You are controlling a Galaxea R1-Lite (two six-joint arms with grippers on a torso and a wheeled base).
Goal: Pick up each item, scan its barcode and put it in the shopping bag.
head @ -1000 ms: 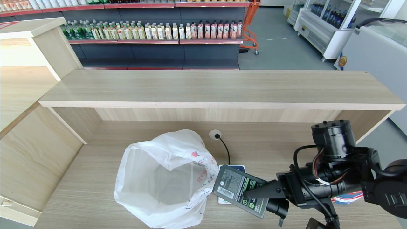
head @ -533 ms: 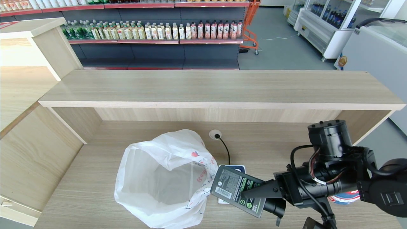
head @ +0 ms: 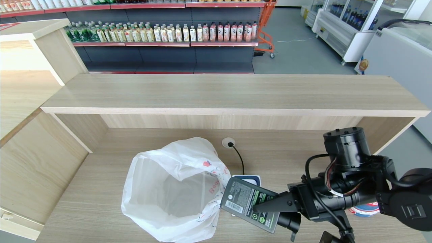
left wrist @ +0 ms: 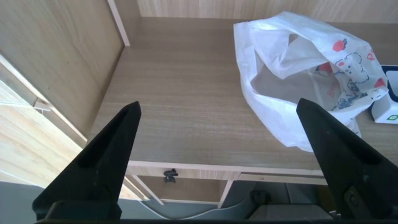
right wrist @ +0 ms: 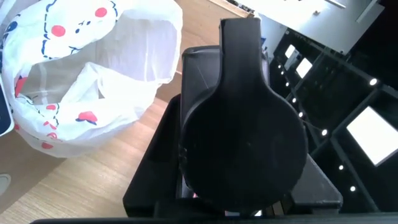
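As your right claw (head: 261, 206), clamped on the dark packet (head: 241, 200), edges left over the scanner (head: 249, 178), the packet hangs just beside the bag (head: 162, 189); your left claw (left wrist: 214, 155) gapes empty

On the worktop (head: 94, 209), left of the right tool (head: 270, 211): shopping bag (head: 168, 189). Clamped in that tool: packet (head: 243, 199), far end at the bag's rim. Partly under the packet, just behind it: scanner (head: 249, 177). Right of the left tool (left wrist: 219, 106): the same bag. Right of the right tool: another item (head: 363, 210).
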